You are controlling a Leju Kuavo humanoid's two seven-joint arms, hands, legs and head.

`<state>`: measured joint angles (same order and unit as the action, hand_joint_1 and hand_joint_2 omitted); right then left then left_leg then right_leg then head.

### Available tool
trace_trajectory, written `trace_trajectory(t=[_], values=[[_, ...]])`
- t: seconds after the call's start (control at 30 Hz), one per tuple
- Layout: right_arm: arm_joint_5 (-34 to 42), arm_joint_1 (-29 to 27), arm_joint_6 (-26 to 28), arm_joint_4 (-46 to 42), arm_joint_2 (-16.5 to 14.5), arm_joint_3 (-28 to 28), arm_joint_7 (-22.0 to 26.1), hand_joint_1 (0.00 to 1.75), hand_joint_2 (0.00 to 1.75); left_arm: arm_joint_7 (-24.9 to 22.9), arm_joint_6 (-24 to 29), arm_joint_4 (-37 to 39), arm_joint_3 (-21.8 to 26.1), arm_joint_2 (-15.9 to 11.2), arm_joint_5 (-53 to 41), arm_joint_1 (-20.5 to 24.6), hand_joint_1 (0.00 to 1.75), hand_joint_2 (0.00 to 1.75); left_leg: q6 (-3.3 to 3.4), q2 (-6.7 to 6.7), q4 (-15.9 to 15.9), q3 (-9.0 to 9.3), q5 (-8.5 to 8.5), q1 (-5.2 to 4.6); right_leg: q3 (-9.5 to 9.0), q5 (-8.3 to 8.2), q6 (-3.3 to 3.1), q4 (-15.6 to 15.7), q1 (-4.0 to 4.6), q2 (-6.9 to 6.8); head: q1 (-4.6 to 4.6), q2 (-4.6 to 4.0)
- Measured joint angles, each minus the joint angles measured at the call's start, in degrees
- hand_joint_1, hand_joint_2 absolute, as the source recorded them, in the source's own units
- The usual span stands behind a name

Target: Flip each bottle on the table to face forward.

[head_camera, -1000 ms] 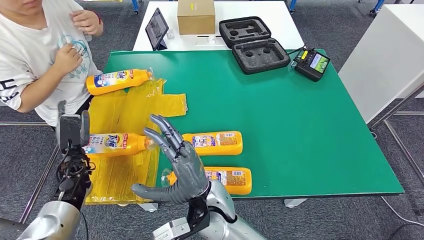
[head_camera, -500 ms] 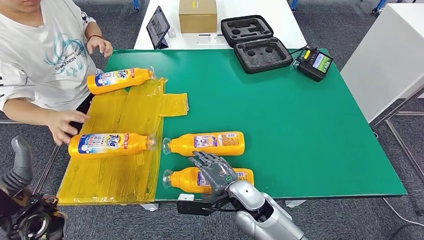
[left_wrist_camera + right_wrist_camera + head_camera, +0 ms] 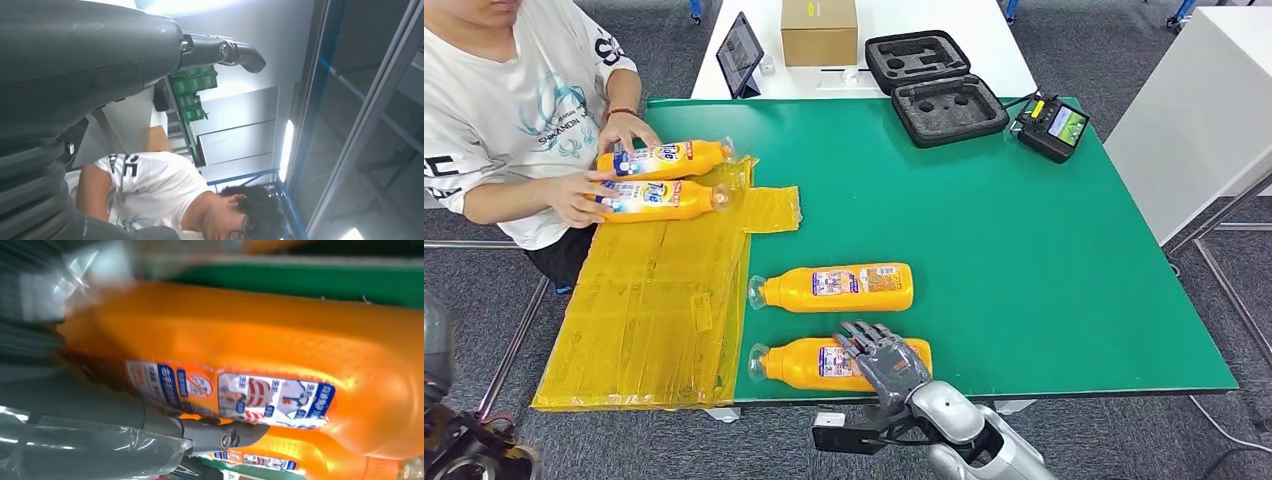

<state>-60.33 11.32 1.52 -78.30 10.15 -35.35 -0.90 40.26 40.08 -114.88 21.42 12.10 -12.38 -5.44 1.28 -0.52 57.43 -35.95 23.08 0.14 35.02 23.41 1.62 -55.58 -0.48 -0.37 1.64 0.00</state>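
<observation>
Two orange bottles lie on the green table [image 3: 1024,250] with their back labels up: the near bottle [image 3: 809,363] by the front edge and a second bottle [image 3: 839,287] just behind it. My right hand [image 3: 886,362] rests on the near bottle, fingers spread over its body. In the right wrist view one finger [image 3: 225,436] lies along the near bottle [image 3: 280,335] beside its label. At the far left, two front-label bottles [image 3: 664,158] [image 3: 656,197] lie side by side under a person's hands [image 3: 589,195]. My left hand [image 3: 220,50] is raised with a finger extended and holds nothing.
A yellow sheet [image 3: 654,310] covers the table's left part. At the back are an open black foam case [image 3: 934,85], a controller [image 3: 1049,125], a cardboard box [image 3: 819,32] and a tablet [image 3: 736,55]. A white cabinet [image 3: 1204,110] stands to the right.
The person carried the front-label bottle from the sheet's near part to the far left beside the other. My right hand came down onto the near bottle. My left arm rose and pulled away.
</observation>
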Motion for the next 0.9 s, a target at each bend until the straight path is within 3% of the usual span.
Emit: trace_trajectory(t=[0.13, 0.27, 0.33, 0.6, 0.9], values=[[-0.2, -0.9, -0.3, -1.1, 0.8, 0.0, 0.0, 0.05, 1.75, 0.0, 0.0, -0.6, 0.3, 0.3, 0.1, -0.4, 0.0, 1.75, 0.0, 0.0, 0.0, 0.02, 0.01, 0.0, -0.02, 0.0, 0.0, 0.0, 0.0, 0.0, 0.0, 0.0], [0.4, -0.7, -2.0, -1.2, 1.2, 0.0, -0.1, 1.5, 1.75, 0.0, 0.0, -0.8, 0.4, 0.4, 0.5, -0.6, 0.0, 1.75, 0.01, 0.0, 0.0, 0.08, 0.0, 0.0, -0.09, 0.0, 0.0, 0.0, 0.0, 0.0, 0.01, 0.0], [1.1, -0.4, -2.7, -1.1, 1.4, 0.0, -0.1, 1.65, 1.75, 0.0, -0.1, -0.8, 0.4, 0.5, 0.7, -0.6, 0.0, 1.75, 0.01, 0.0, 0.0, 0.13, -0.01, 0.0, -0.12, -0.01, 0.0, 0.0, 0.0, 0.0, 0.01, 0.0], [5.9, 2.1, -3.6, 1.1, 1.9, 0.1, 2.2, 1.71, 1.75, 0.0, -0.1, -0.1, 0.2, 0.5, 2.1, -0.4, 0.0, 1.75, 0.01, -0.01, 0.0, 0.2, -0.01, 0.0, -0.19, -0.01, 0.01, 0.0, -0.01, 0.0, 0.0, 0.0], [7.7, 4.8, -3.7, 5.1, 0.2, 0.1, 2.4, 1.72, 1.75, 0.0, -0.1, 0.8, 0.2, 0.5, 2.5, -0.5, 0.0, 1.75, 0.0, -0.04, 0.0, 0.43, 0.01, 0.0, -0.36, -0.01, -0.01, 0.0, 0.0, 0.02, 0.0, 0.0]])
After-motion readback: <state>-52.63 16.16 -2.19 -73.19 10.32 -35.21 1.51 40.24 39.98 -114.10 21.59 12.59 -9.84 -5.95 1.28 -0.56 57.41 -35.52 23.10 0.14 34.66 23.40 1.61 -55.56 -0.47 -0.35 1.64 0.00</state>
